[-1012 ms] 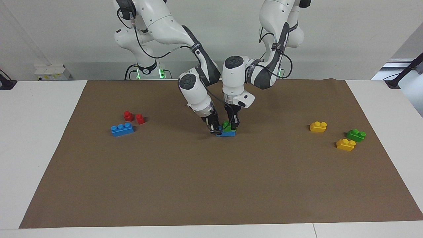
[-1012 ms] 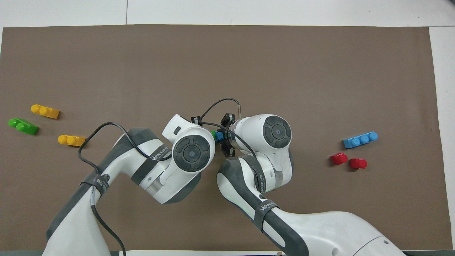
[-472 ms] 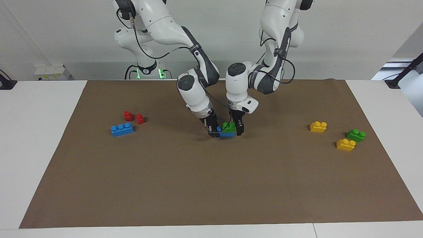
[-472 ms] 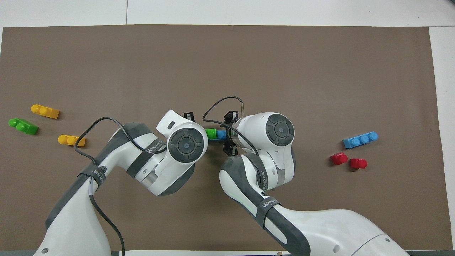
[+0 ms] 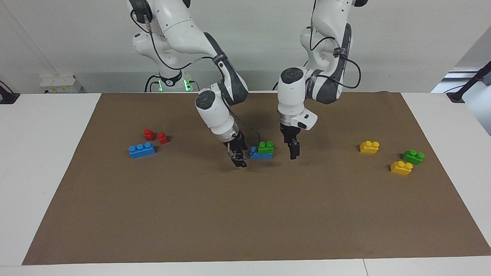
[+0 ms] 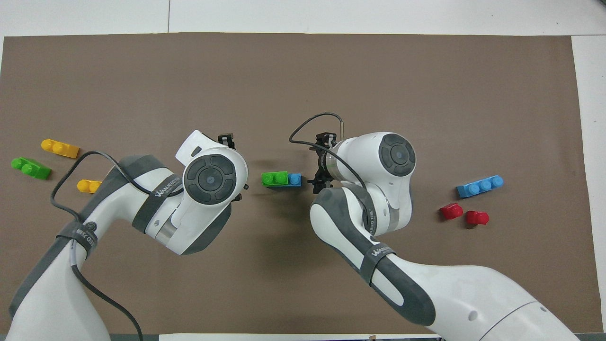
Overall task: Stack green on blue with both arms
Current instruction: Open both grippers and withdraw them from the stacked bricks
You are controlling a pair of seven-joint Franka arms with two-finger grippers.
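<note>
One camera sits high across the surface (image 5: 46, 153) and faces the robots, looking down at a slant, so both arm bases and the wall show at the top and the whole brown mat (image 5: 245, 214) lies in frame. The other hangs high above the robots' own end and looks steeply down and forward, so the arms enter from the bottom edge and the mat (image 6: 303, 85) fills nearly the whole frame. Both stand well back. They share the mat and every brick, turned half a turn between them.
</note>
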